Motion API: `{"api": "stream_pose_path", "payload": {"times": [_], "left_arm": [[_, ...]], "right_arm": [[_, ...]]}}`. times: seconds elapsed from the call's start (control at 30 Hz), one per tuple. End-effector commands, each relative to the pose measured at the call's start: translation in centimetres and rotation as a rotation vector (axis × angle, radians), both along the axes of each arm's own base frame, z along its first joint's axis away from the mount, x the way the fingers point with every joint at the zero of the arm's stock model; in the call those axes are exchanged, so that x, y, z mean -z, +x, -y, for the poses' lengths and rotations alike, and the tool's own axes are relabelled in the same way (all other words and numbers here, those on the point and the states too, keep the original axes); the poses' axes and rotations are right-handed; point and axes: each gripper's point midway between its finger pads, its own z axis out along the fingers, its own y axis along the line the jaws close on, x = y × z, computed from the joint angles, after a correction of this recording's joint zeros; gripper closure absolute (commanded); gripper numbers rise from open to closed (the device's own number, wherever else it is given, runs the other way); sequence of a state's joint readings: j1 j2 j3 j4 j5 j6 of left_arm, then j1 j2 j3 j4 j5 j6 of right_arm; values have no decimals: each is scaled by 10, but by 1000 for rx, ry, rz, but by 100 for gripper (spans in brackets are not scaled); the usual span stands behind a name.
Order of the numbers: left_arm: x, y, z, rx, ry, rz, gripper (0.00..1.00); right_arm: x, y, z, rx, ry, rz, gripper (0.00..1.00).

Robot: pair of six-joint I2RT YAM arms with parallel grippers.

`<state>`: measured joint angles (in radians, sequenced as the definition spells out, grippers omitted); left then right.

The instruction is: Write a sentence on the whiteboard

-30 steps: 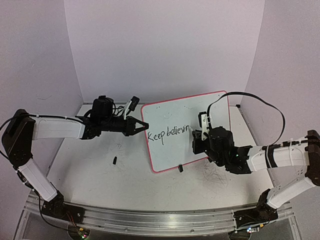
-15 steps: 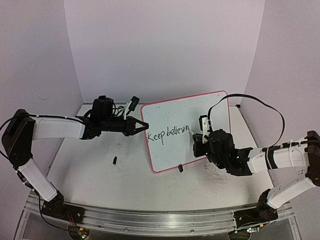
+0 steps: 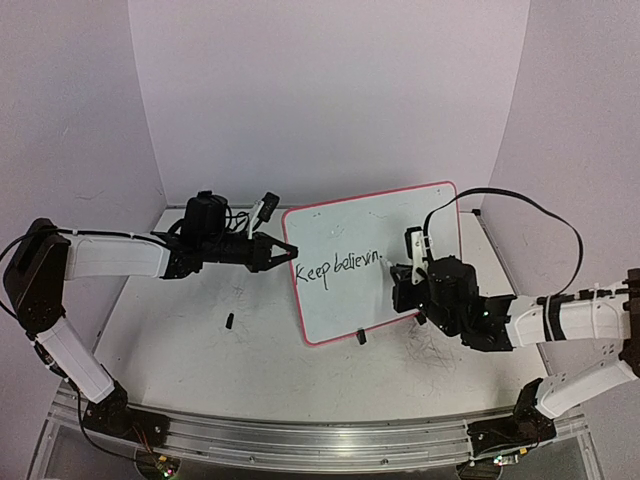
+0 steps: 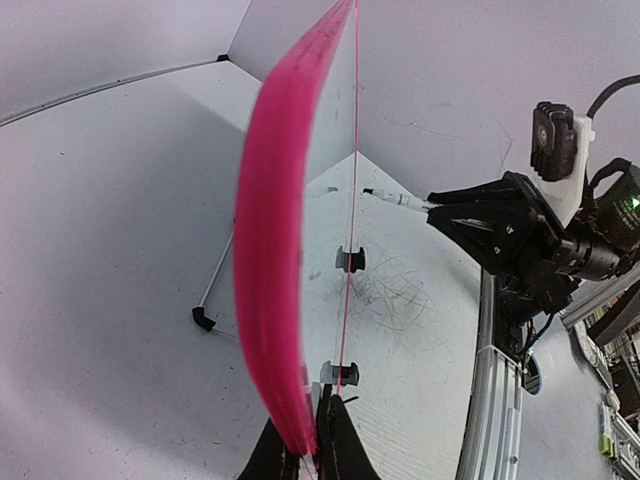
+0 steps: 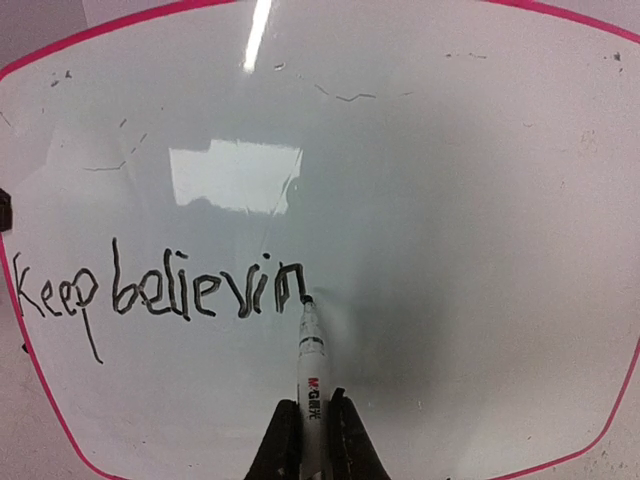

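Now the sentence (image 5: 160,290) reads "Keep believin", a letter longer than a second ago, so I judge it about half written, with the g next. It crosses the left part of the whiteboard (image 3: 372,222), which stands tilted at the far middle of the counter (image 3: 180,340). The right jaws, shifted rightward, pinch a marker (image 5: 310,355), its tip at the foot of the n. The left jaws stay clamped on the board's pink left rim. From above, the last letters are small but readable. A small dark object (image 3: 230,321) on the near left is unidentifiable.

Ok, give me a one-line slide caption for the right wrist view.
Right gripper holds a marker, tip at the end of the unfinished sentence "Keep believin" on the whiteboard.
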<state>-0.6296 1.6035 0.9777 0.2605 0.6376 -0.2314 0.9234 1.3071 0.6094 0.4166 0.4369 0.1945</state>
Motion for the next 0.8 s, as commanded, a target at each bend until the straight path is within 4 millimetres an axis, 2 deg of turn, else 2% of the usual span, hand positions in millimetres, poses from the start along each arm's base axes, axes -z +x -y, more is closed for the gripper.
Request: {"api": "stream_pose_path", "payload": {"times": [0.0,0.23,0.77], "left_arm": [[1,3,-1,-2,57,79,100],[1,2,-1,-2,58,79,100],[0,1,0,6,56,82,100]], "right_arm": [[-19,6,7,28,20,45,100],[-18,15,8,54,29,53,100],[-15,21,5,69,24,67,100]]}}
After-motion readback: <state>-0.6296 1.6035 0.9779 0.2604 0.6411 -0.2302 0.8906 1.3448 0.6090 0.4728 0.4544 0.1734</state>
